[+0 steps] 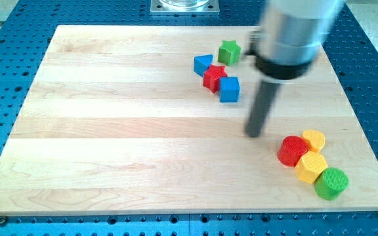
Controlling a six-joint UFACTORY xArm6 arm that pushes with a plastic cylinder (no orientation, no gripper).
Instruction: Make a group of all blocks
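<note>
My tip (253, 134) is moving low over the board right of centre, between two clusters and touching no block. Above and to its left lie a green star (229, 51), a blue triangle (203, 63), a red star (214, 77) and a blue cube (230, 89), close together. Below and to its right lie a red cylinder (293, 150), a small yellow block (314, 139), a yellow hexagon (311, 166) and a green cylinder (331, 183), packed tight. The red cylinder is the nearest block to my tip.
The wooden board (110, 131) lies on a blue perforated table (373, 78). The arm's grey body (294, 33) hangs over the board's upper right. A metal mount (184, 6) sits at the view's top edge.
</note>
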